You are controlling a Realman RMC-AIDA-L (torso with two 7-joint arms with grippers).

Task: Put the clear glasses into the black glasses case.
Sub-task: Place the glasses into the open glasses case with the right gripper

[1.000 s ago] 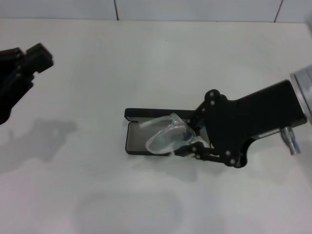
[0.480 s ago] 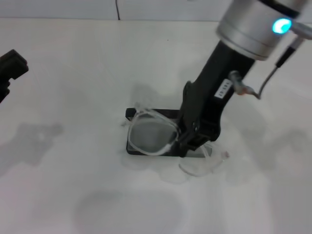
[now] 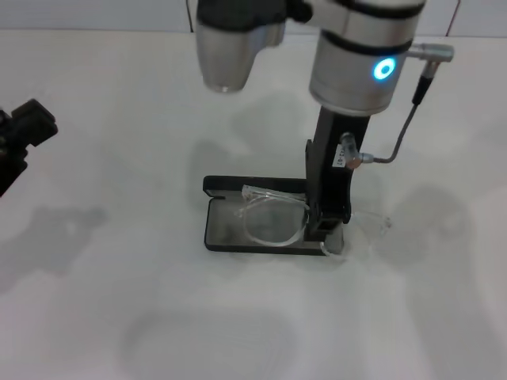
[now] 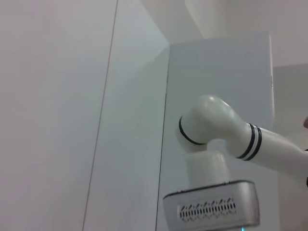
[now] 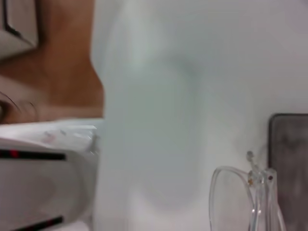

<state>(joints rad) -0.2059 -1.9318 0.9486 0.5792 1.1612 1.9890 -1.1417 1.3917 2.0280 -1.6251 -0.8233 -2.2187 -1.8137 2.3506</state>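
The right pincer (image 3: 329, 229) is stood upright over one end of the open case (image 3: 230, 188) and appears clamped on the glasses (image 3: 273, 222). The glasses hang partly above the case, one arm beyond the rim. Released now, they could tip onto the table (image 3: 119, 119). The left pincer (image 3: 24, 134) is parked well away; its grip cannot be told.

Right hand (image 3: 329, 229) pointing straight down, left hand (image 3: 24, 134) parked far left

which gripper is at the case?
The right gripper, pointing down at the open case's right end over the glasses. The left gripper sits far left.
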